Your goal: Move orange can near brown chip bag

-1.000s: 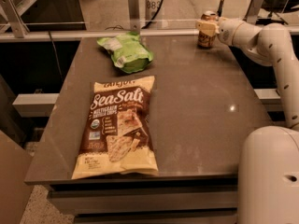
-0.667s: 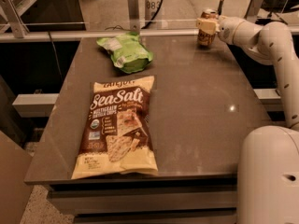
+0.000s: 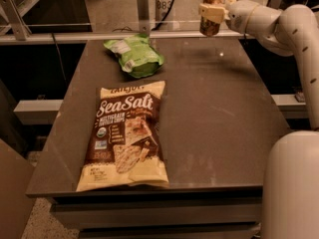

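The orange can (image 3: 211,15), slim with a silver top, is held upright in the air above the far right corner of the table. My gripper (image 3: 211,13) comes in from the right and is shut on the can. The brown chip bag (image 3: 125,135) lies flat on the near left part of the table, with a dark brown middle, cream ends and white "Sea Salt" lettering. The can is well away from the bag, up and to the right of it.
A smaller green bag (image 3: 135,55) lies at the far left of the grey table (image 3: 214,113). My white arm (image 3: 294,39) runs along the right side, and my base (image 3: 291,188) stands at the near right. A rail and posts run behind the table.
The gripper has lifted the orange can off the table's far right corner and carried it slightly left.
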`<state>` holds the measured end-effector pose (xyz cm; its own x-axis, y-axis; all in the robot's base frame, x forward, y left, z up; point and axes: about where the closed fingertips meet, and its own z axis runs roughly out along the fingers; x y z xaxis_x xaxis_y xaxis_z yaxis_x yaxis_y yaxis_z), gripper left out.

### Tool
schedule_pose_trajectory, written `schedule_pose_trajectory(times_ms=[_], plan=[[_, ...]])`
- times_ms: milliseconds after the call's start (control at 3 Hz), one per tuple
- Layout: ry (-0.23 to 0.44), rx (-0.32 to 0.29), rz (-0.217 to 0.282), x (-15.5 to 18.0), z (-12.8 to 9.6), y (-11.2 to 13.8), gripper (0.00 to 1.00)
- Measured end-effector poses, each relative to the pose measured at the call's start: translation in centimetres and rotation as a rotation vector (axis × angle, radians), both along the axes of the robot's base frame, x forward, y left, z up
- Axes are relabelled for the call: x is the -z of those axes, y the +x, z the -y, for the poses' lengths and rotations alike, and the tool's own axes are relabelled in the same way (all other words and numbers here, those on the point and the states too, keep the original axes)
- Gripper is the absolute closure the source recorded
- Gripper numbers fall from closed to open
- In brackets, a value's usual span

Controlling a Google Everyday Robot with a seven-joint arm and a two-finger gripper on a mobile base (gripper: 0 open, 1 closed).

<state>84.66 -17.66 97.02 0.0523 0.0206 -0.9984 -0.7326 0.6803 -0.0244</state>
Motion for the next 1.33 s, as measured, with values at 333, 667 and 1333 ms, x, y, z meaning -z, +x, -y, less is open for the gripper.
schedule_pose_trajectory(times_ms=[333, 667, 1333], plan=[[-0.02, -0.117, 0.054, -3.4, -4.4, -4.4, 1.0], [-0.019, -0.116, 0.054, -3.3, -4.4, -4.4, 1.0], [-0.042, -0.279, 0.048, -3.3, -8.5, -9.8, 1.0]])
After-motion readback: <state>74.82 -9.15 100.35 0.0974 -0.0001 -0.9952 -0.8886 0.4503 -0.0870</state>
